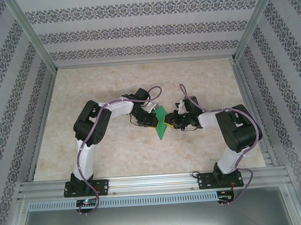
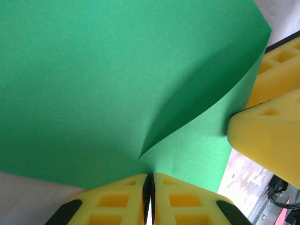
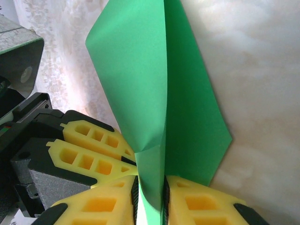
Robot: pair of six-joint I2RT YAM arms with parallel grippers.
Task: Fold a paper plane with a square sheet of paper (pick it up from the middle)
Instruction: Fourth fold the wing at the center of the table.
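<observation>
Green paper [image 1: 161, 123] stands up off the worktop [image 1: 117, 154]. The left jaws pinch it tight and the right jaws are still part open around it, likely to bend it into a fold.

Patterned wallpaper walls [image 1: 136, 32] (striped floral bands) enclose a pale marbled table [image 1: 143, 163].

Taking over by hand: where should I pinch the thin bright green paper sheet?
Probably its free end nearest the arm bases, from that side: the green paper sheet is between the left gripper and right gripper, which block both flanks.
</observation>
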